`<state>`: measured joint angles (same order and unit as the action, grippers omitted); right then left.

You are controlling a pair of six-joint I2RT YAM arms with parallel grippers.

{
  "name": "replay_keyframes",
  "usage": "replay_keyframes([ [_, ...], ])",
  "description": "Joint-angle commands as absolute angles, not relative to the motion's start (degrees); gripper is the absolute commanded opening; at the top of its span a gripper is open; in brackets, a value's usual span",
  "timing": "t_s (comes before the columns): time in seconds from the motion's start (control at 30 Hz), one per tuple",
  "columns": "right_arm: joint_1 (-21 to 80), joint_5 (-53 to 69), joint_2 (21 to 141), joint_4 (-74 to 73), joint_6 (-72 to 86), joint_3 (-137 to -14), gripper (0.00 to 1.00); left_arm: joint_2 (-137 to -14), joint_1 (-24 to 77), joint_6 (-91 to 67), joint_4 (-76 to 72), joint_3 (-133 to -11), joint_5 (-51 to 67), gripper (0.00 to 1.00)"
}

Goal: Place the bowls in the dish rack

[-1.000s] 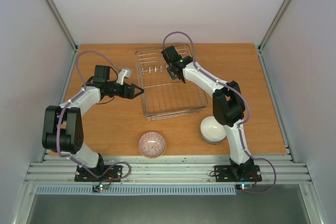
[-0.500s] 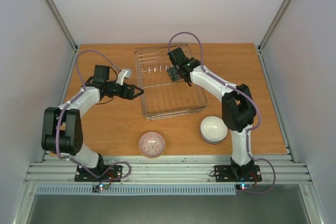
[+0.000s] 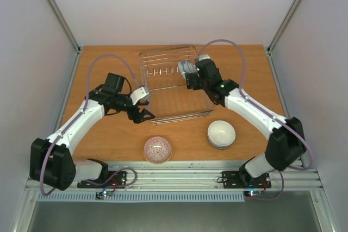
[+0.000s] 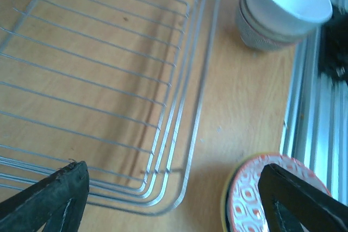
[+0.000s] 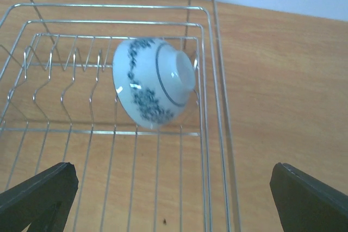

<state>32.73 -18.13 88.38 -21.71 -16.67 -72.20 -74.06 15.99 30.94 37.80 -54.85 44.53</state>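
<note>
Glossy ceramic bowl (image 5: 154, 81), wire-metal rack (image 5: 209, 107), wooden table (image 5: 288, 91).

In the left wrist view the bottom edge cuts off the red-patterned bowl (image 4: 247, 205), and a dark blur (image 4: 336, 44) at the right edge cannot be identified. From above, the stack of bowls (image 3: 221, 133) is too small to count.

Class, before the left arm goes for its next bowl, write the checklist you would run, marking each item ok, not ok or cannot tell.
1. The right gripper is open and clear of the blue bowl: ok.
2. The blue bowl is inside the rack, on its side: ok.
3. The left gripper is open: ok.
4. The left gripper is centred over the red bowl: not ok, the bowl lies off by one finger.
5. Number of bowls in the white stack: cannot tell.
</note>
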Motion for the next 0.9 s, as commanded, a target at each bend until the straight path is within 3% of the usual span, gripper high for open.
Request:
replay_keyframes([
  [0.0, 33.1, -18.8, 79.6, -19.6, -9.2, -64.1, 0.99, -72.6, 17.7, 45.5, 50.8, -54.9, 42.0, 0.85],
  [0.3, 33.2, -17.9, 68.8, -23.9, -3.3, -55.0, 0.99, -74.2, 23.5, 46.2, 55.0, -54.3, 27.8, 0.73],
  [0.5, 33.5, -18.8, 68.1, -25.1, -2.7, -54.1, 0.99, -80.6, 27.1, 44.3, 57.7, -54.4, 26.5, 0.62],
  [0.63, 33.8, -18.7, 68.8, -25.1, -2.5, -54.2, 0.99, -82.8, 30.3, 42.6, 54.7, -53.2, 22.0, 0.61],
  [0.87, 34.2, -19.0, 70.6, -25.5, -2.3, -54.3, 0.99, -83.8, 31.4, 42.6, 55.0, -53.6, 24.4, 0.52],
])
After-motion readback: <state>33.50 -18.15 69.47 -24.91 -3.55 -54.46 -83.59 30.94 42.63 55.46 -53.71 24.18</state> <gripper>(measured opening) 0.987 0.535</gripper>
